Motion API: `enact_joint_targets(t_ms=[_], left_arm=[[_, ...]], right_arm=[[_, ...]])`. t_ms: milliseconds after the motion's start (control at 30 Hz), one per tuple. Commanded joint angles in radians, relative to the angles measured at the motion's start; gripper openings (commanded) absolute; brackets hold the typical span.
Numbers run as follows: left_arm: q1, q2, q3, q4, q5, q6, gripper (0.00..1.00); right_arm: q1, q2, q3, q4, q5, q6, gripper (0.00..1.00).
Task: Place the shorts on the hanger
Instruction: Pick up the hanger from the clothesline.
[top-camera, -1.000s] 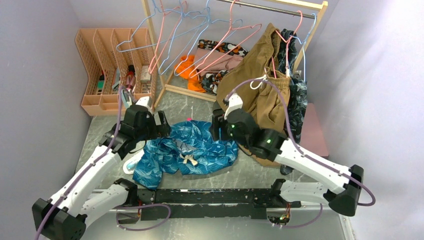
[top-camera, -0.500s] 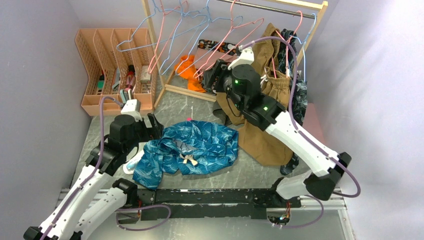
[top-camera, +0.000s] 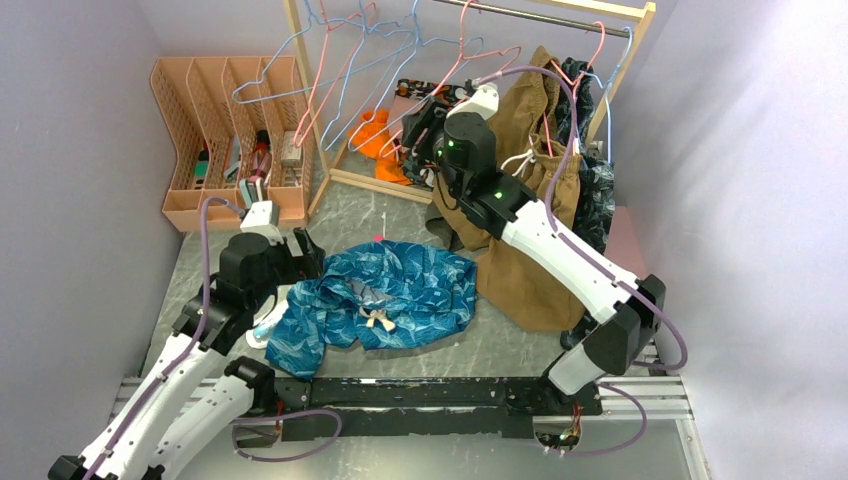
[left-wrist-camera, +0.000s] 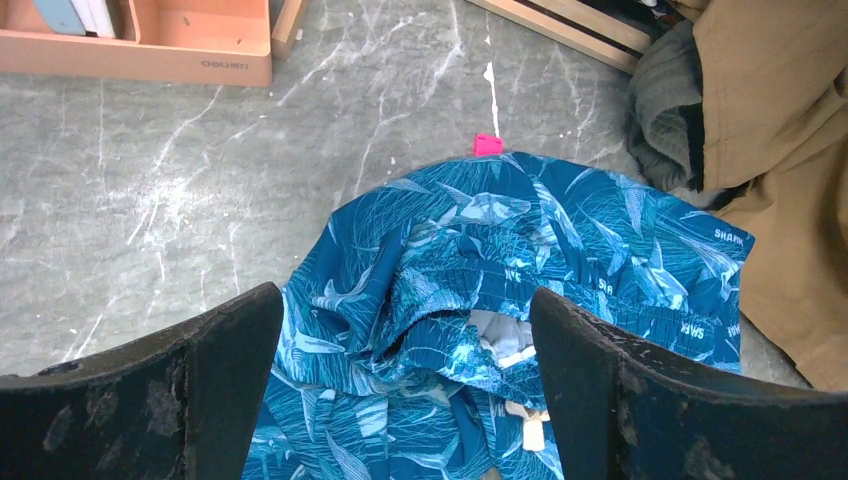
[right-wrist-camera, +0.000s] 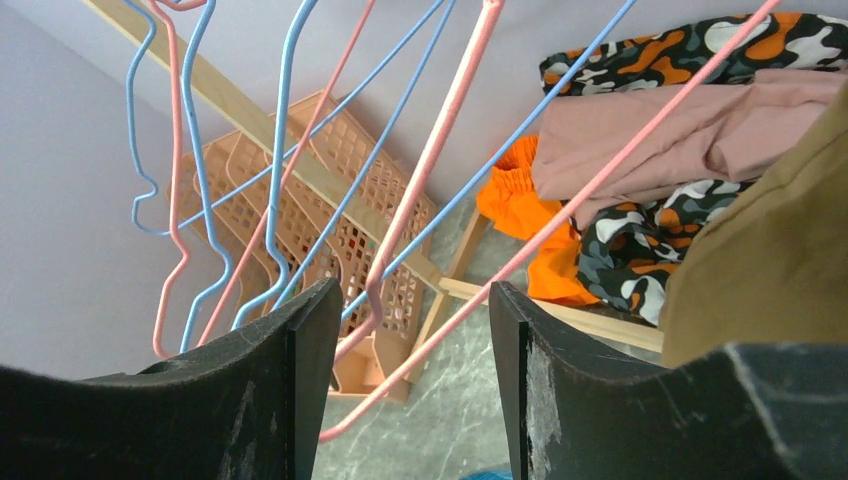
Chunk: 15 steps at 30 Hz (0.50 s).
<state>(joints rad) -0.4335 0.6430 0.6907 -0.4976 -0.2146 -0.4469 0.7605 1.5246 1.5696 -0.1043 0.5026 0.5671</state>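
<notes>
Hovering my right gripper (right-wrist-camera: 410, 295), jaws parted, I am straddling the hanger (right-wrist-camera: 432, 150); my left gripper (left-wrist-camera: 405, 295) is hanging released over the shorts (left-wrist-camera: 560, 230), crumpled on the table (left-wrist-camera: 150, 180). Closing here is possibly risking snagging a neighbouring light-blue hanger (right-wrist-camera: 557, 80).

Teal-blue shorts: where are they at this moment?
In the top view the teal-blue shorts lie crumpled on the grey table, left of centre, between the open left gripper and the hanging tan-brown shorts.
</notes>
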Motion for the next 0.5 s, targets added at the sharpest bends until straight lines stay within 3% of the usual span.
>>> enact_joint_targets(t_ms=[0,100,167,467], left_arm=[[0.009,-0.021,-0.009,0.042,0.011,0.019,0.96],[0.008,-0.028,-0.011,0.045,0.012,0.022,0.96],[0.008,-0.023,-0.009,0.043,0.008,0.023,0.96],[0.008,-0.014,-0.005,0.042,0.023,0.024,0.95]], right_arm=[[-0.009,0.057,0.069,0.062,0.016,0.009,0.59],[-0.017,0.098,0.104,0.045,0.009,0.011,0.55],[-0.025,0.108,0.112,0.036,0.0,0.018,0.46],[-0.029,0.022,0.047,0.023,-0.017,-0.024,0.25]])
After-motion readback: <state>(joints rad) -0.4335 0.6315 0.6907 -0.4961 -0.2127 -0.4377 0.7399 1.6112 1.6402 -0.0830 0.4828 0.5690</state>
